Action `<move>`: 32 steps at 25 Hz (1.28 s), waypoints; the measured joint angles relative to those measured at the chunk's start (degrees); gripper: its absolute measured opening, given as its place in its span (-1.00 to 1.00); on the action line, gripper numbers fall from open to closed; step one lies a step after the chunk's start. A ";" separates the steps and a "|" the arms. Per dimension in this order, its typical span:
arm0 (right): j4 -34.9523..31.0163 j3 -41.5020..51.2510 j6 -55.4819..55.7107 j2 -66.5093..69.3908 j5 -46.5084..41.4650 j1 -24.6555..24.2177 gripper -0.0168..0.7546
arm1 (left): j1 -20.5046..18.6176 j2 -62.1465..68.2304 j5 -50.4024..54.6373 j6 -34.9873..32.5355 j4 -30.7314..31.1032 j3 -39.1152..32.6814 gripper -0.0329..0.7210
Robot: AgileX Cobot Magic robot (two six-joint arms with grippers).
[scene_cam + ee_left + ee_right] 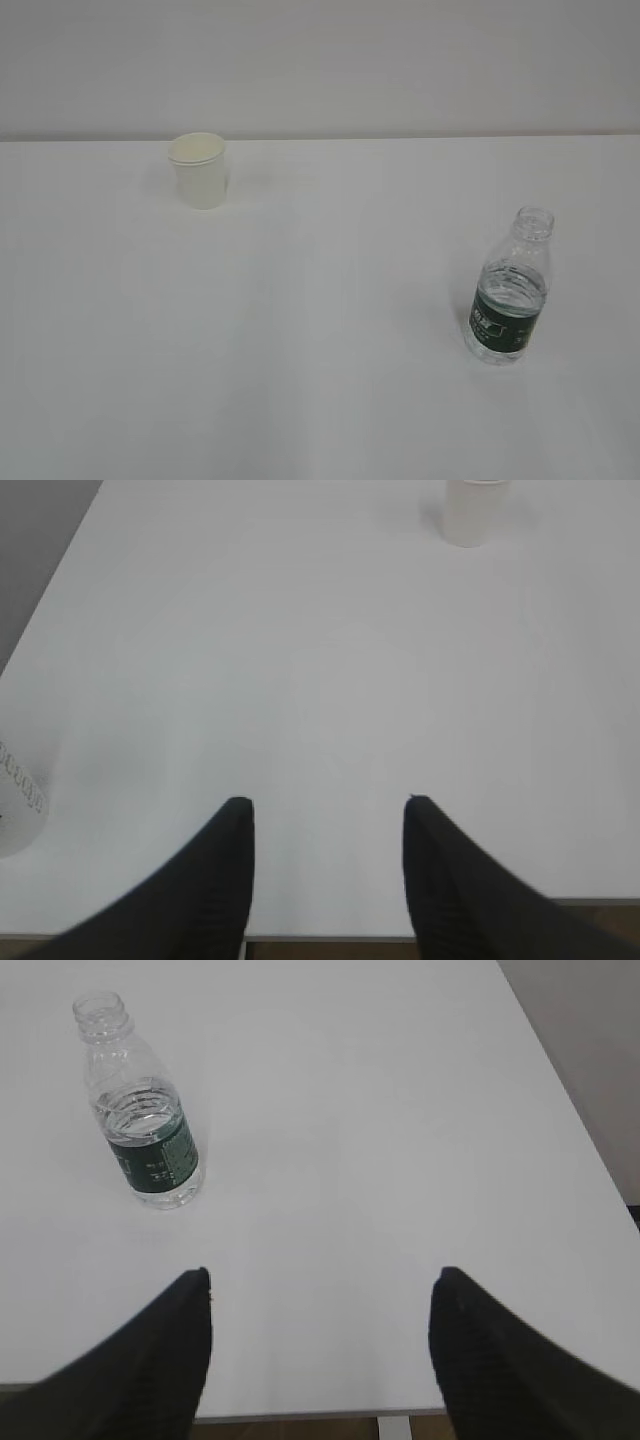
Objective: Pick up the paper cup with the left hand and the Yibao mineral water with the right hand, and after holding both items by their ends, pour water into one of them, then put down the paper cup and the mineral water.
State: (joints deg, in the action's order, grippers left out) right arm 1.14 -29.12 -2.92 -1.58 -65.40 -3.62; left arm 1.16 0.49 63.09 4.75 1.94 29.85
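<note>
Exterior view shows the light, crushable paper cup (199,170) and slippery, capless Yibao mineral water (509,290); grip both mid-body, gently. Left tool (328,815) and right tool (322,1285) gape empty.

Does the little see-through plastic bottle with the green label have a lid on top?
No, the small clear plastic bottle with the dark green label has an open neck with no cap, seen plainly in the right wrist view.

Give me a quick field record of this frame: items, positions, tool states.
cup: paper cup, upright, far left of table
bottle: water bottle, upright, no cap, partly filled, near right
left tool: open, empty, at near table edge, cup far ahead
right tool: open, empty, bottle ahead to its left
contact: none
</note>
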 joint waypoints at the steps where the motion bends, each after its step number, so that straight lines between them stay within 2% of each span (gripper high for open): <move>1: 0.00 0.00 0.00 0.00 0.00 0.00 0.39 | 0.00 0.00 0.00 0.00 0.00 0.00 0.00; 32: 0.00 0.00 0.00 0.00 0.00 0.00 0.39 | 0.00 0.00 0.00 0.00 0.00 0.00 -0.01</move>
State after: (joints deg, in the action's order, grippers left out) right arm 1.14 -29.12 -2.92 -1.58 -65.40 -3.62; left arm 1.16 0.49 63.09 4.75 1.94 29.85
